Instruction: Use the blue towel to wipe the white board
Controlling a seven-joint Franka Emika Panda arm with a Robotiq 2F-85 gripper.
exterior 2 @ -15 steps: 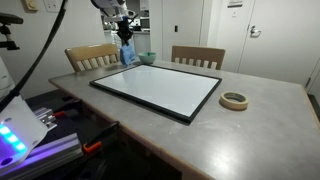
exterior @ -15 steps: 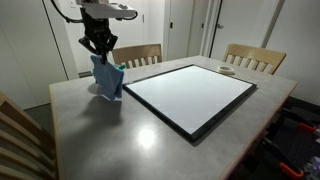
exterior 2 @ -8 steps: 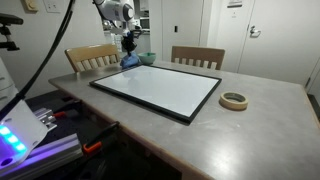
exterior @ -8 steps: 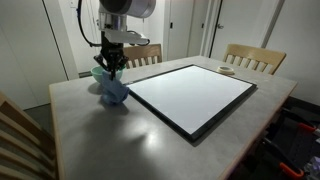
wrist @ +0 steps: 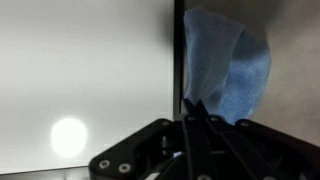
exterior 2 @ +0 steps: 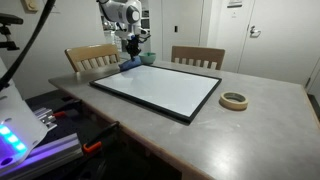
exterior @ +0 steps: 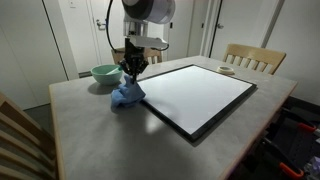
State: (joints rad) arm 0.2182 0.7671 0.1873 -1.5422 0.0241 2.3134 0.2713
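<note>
The blue towel (exterior: 127, 95) hangs crumpled from my gripper (exterior: 131, 73) and rests on the table right at the near-left edge of the white board (exterior: 190, 95). My gripper is shut on the towel's top. In the other exterior view the towel (exterior 2: 131, 64) sits at the board's (exterior 2: 160, 88) far-left corner under the gripper (exterior 2: 132, 51). In the wrist view the towel (wrist: 228, 70) lies past the shut fingers (wrist: 192, 112), beside the board's black frame, with the white board (wrist: 85, 70) to the left.
A green bowl (exterior: 104, 73) stands on the table behind the towel. A tape roll (exterior 2: 234, 100) lies to the side of the board. Wooden chairs (exterior: 252, 58) stand around the grey table (exterior: 110, 140).
My gripper has carried the towel from beside the bowl down and across to the board's edge. The towel now rests crumpled on the table, and the bowl is uncovered.
</note>
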